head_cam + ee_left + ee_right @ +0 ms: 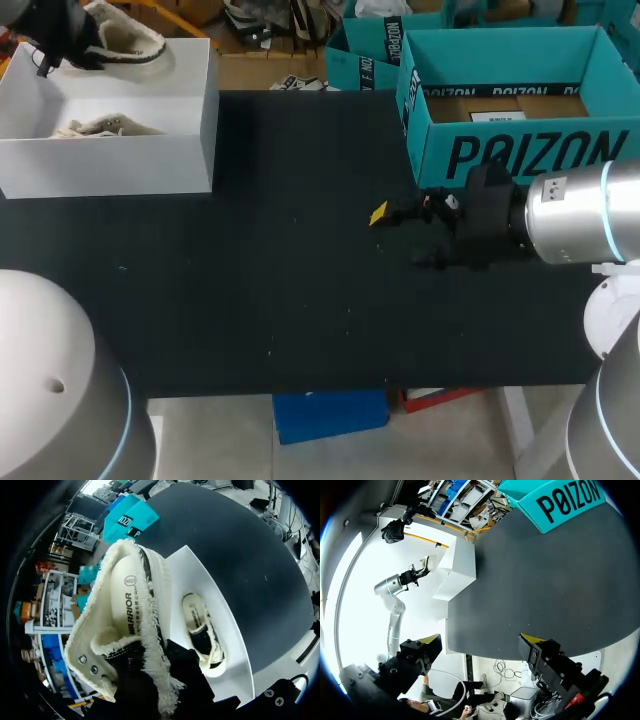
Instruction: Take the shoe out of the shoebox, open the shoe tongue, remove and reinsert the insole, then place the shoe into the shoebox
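Note:
A cream shoe (pixel 128 40) with a frayed collar hangs over the far side of the white shoebox (pixel 150 165), and my left gripper (pixel 88 52) is shut on its collar edge. In the left wrist view the held shoe (pixel 125 610) fills the space ahead of my left gripper (pixel 161 685), whose yellow tips are hidden by the fringe. A second cream shoe (pixel 201 626) lies inside the shoebox (pixel 235 655) beneath it, also seen as the second shoe (pixel 100 127). My right gripper (pixel 405 238) stands open and empty over the black table at mid right, its fingertips (pixel 431 640) wide apart.
An open teal box (pixel 520 150) stands at the back right, just behind my right arm, with another teal box (pixel 362 50) further back. The black tabletop (pixel 280 290) stretches between the shoebox and my right gripper.

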Action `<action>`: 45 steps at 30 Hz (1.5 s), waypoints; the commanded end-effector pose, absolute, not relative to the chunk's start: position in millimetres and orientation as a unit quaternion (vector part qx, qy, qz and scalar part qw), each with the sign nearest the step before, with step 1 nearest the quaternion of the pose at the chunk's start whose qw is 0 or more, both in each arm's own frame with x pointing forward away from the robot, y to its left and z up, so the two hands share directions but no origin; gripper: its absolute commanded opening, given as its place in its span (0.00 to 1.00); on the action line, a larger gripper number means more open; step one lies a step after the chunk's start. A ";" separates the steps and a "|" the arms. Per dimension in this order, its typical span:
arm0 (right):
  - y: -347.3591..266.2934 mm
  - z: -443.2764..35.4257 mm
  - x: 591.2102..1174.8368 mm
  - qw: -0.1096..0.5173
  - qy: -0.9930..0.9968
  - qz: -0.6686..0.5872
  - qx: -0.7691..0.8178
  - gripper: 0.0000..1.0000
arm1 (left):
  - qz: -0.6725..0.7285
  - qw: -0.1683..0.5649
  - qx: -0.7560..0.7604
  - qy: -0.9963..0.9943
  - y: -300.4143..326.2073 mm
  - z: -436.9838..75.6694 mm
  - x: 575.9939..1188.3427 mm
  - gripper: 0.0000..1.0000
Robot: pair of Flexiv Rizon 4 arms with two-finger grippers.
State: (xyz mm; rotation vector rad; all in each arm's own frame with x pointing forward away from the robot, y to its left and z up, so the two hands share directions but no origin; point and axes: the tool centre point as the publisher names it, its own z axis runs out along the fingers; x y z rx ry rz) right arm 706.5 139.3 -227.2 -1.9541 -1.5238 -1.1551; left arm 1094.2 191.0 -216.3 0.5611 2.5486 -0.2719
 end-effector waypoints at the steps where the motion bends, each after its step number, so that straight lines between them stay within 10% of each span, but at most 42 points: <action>1: 139.9 -227.0 706.8 0.202 -0.546 -0.414 -0.700 1.00 | -0.092 0.235 0.198 0.947 194.9 -220.6 1112.1 0.00; 45: 139.9 -227.0 706.8 0.202 -0.546 -0.414 -0.700 1.00 | -0.063 0.138 0.116 0.982 224.1 -318.0 1147.2 0.00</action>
